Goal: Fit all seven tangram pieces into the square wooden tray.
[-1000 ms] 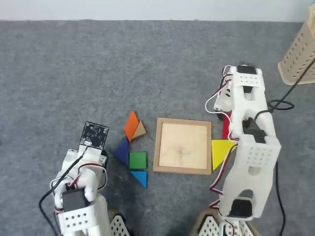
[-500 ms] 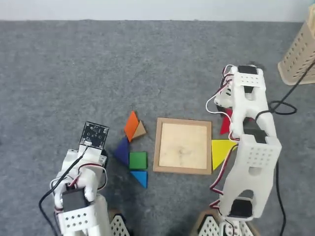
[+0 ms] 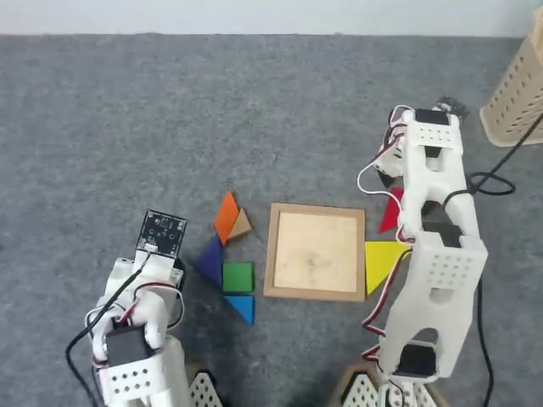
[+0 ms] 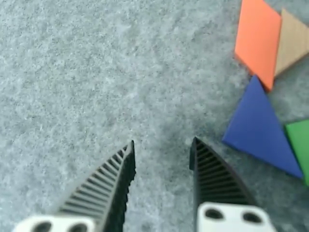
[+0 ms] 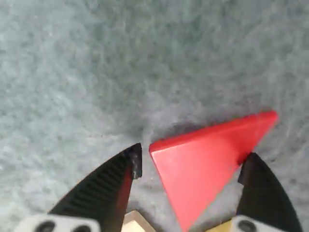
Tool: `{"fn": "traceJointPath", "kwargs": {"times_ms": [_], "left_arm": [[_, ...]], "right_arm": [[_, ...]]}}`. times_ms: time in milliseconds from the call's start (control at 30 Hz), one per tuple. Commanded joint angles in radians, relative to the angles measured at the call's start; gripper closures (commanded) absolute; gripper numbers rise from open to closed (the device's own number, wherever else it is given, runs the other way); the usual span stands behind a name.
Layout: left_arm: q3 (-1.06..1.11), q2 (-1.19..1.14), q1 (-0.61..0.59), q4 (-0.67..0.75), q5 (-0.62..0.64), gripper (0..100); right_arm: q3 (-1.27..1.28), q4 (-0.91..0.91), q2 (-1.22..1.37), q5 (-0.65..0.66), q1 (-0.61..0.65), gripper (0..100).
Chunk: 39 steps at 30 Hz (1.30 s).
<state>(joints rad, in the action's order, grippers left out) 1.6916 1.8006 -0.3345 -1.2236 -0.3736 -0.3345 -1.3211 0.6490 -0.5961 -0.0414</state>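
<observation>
The square wooden tray (image 3: 314, 252) lies in the middle with nothing in it. To its left lie the orange parallelogram (image 3: 226, 216), tan triangle (image 3: 243, 225), dark blue triangle (image 3: 210, 261), green square (image 3: 237, 276) and light blue triangle (image 3: 243, 307). On the tray's right lie the yellow triangle (image 3: 382, 259) and the red triangle (image 3: 391, 210). My right gripper (image 5: 193, 162) is open and straddles the red triangle (image 5: 207, 164) on the carpet. My left gripper (image 4: 161, 150) is open over bare carpet, beside the dark blue triangle (image 4: 260, 133).
The right arm (image 3: 428, 254) stretches along the tray's right side and covers part of the yellow and red pieces. The left arm (image 3: 140, 339) is folded at the near left. A perforated beige stand (image 3: 516, 85) stands at the far right. Grey carpet covers the table.
The right arm's wrist has shifted toward the far side, and more of the red triangle now shows beside it. The left arm and the other pieces have not moved.
</observation>
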Motion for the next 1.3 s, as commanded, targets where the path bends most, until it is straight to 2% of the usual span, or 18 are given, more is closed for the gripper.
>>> {"fn": "traceJointPath", "kwargs": {"times_ms": [0,400,667,833,967,1267], "left_arm": [[-0.005,0.02,-0.003,-0.003,-0.008,82],[-0.005,0.02,-0.003,-0.003,-0.008,82],[-0.005,0.02,-0.003,-0.003,-0.008,82],[-0.005,0.02,-0.003,-0.003,-0.008,82],[-0.005,0.02,-0.003,-0.003,-0.008,82],[-0.005,0.02,-0.003,-0.003,-0.008,82]], "right_arm": [[-0.057,0.015,-0.012,-0.012,-0.021,67.6],[-0.061,0.007,0.082,-0.008,-0.024,68.2],[-0.061,0.004,0.079,-0.003,-0.062,81.6],[-0.072,-0.028,0.042,0.095,-0.07,86.4],[-0.066,-0.039,-0.024,0.222,-0.07,89.9],[-0.06,-0.091,-0.139,0.321,-0.067,90.0]]}}
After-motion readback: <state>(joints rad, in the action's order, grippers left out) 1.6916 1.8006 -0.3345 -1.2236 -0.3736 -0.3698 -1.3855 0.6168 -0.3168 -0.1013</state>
